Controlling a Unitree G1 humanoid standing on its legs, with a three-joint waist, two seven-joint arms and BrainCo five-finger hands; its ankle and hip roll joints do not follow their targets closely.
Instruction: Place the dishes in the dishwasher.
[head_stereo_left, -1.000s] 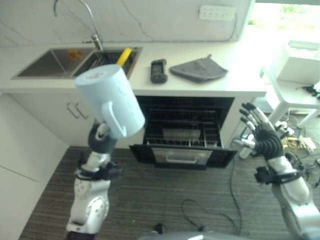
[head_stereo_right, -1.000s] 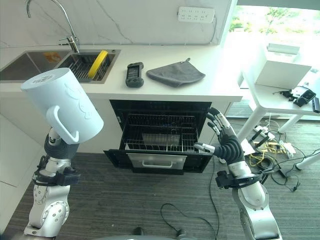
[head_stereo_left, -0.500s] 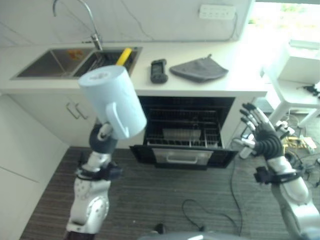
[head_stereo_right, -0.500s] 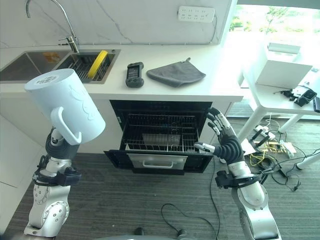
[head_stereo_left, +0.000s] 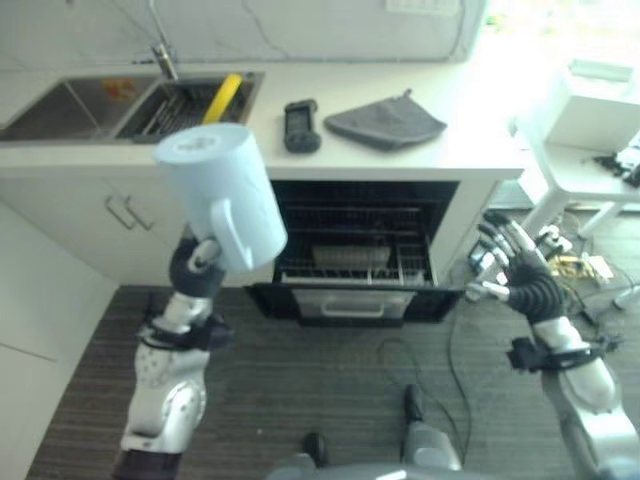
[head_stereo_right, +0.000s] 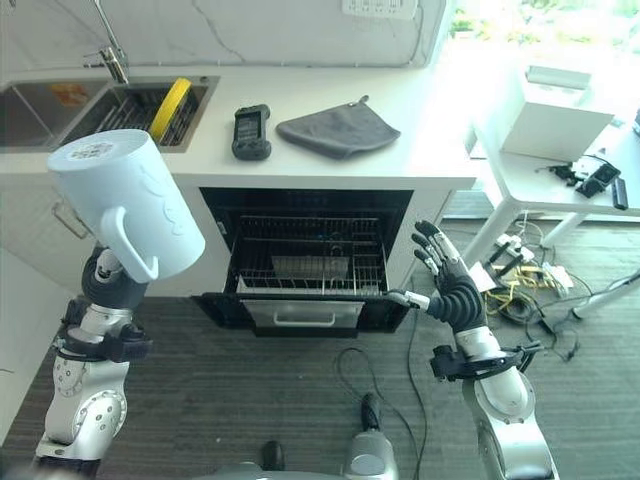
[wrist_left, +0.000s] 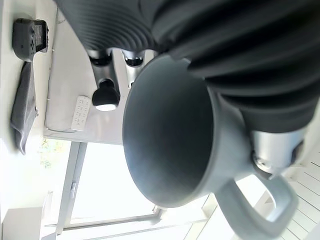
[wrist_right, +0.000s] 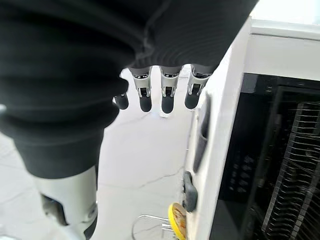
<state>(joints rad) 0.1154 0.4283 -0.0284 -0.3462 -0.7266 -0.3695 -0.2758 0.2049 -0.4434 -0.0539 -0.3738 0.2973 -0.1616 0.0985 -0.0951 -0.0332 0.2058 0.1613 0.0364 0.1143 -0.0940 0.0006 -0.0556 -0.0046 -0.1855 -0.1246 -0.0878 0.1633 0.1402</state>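
A large light-blue mug (head_stereo_left: 220, 195) is held up in front of the counter, base upward and handle toward me. My left hand (head_stereo_left: 197, 270) is below and behind it; in the left wrist view its fingers (wrist_left: 105, 95) curl round the mug (wrist_left: 170, 135) by the rim. The dishwasher (head_stereo_left: 355, 245) stands open under the counter, its wire rack pulled out with a pale dish in it. My right hand (head_stereo_right: 455, 290) hovers open to the right of the dishwasher door, fingers (wrist_right: 167, 95) straight and spread, holding nothing.
On the counter are a sink (head_stereo_left: 60, 105) with a yellow dish (head_stereo_left: 222, 97) in its rack, a black device (head_stereo_left: 297, 125) and a grey cloth (head_stereo_left: 385, 120). A white side table (head_stereo_left: 590, 160) and loose cables stand at the right. The lowered dishwasher door (head_stereo_left: 350, 300) juts over the floor.
The whole picture has shifted, so the camera has moved. The mug stays raised in my left hand, tilted slightly more upright. My right hand remains open beside the dishwasher.
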